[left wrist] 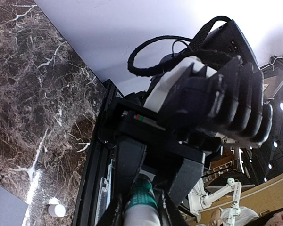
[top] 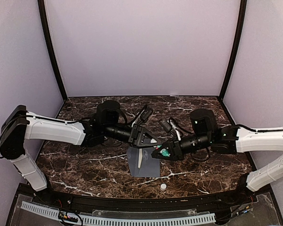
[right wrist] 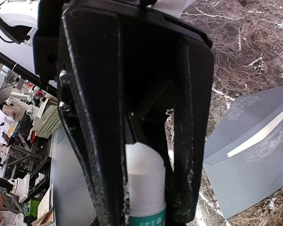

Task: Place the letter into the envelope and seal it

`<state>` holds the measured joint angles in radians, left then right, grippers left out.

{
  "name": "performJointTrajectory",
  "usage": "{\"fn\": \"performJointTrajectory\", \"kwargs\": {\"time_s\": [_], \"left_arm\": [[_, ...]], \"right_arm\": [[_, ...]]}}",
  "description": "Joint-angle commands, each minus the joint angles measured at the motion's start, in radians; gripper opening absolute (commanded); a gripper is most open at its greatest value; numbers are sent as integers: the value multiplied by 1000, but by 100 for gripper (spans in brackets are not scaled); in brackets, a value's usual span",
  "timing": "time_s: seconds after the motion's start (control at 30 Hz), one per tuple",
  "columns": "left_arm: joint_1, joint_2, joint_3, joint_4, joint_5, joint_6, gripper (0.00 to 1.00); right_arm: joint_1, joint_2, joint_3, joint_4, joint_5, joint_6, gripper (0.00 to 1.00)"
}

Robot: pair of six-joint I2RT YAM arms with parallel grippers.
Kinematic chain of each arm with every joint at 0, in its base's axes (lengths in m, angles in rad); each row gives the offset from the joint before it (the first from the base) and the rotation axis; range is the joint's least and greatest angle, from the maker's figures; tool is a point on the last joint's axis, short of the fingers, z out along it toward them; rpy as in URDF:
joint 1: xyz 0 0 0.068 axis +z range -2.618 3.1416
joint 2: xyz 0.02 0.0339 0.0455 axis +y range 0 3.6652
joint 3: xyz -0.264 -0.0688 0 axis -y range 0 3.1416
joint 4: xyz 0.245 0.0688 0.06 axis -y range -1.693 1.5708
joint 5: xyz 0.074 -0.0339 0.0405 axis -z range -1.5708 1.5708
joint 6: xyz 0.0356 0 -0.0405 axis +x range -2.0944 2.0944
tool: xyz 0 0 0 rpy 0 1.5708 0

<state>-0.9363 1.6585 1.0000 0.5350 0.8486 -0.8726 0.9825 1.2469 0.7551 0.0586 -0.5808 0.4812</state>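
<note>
The grey envelope (top: 144,162) lies flat on the marble table under both grippers, with a pale strip (top: 140,158) along it. It also shows in the right wrist view (right wrist: 254,160). The letter is not in view. My right gripper (top: 159,153) is shut on a white glue stick with a green label (top: 165,153), held above the envelope. In the right wrist view the stick (right wrist: 145,179) sits between the fingers of the gripper (right wrist: 148,207), bare tip forward. My left gripper (top: 153,142) meets it tip to tip. In the left wrist view, that gripper (left wrist: 139,212) opens round the stick's white end (left wrist: 140,193).
A small white cap (top: 163,186) lies on the table near the front edge, right of the envelope; it also shows in the left wrist view (left wrist: 56,210). Pale walls enclose the table on three sides. A black rail runs along the near edge.
</note>
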Motion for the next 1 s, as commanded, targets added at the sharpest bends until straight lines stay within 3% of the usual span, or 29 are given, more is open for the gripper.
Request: {"fn": "performJointTrajectory", "kwargs": {"time_s": [0.0, 0.13, 0.3, 0.43, 0.6, 0.87, 0.97], "left_arm": [[-4, -46, 19, -96, -88, 87, 48], [33, -159, -45, -161, -186, 133, 64], [157, -297, -203, -221, -301, 164, 65], [246, -337, -296, -283, -421, 190, 60], [369, -268, -368, -305, -450, 202, 47], [377, -128, -332, -331, -387, 261, 40], [372, -66, -314, -339, -353, 285, 33]], "right_arm": [[8, -18, -27, 123, 80, 54, 4], [5, -13, -89, 218, 155, 112, 3], [-9, -4, -144, 320, 263, 180, 4], [-11, 20, -157, 398, 292, 218, 4], [-11, 58, -157, 408, 333, 235, 4], [-11, 109, -170, 417, 396, 242, 4], [-14, 133, -173, 421, 414, 246, 3]]}}
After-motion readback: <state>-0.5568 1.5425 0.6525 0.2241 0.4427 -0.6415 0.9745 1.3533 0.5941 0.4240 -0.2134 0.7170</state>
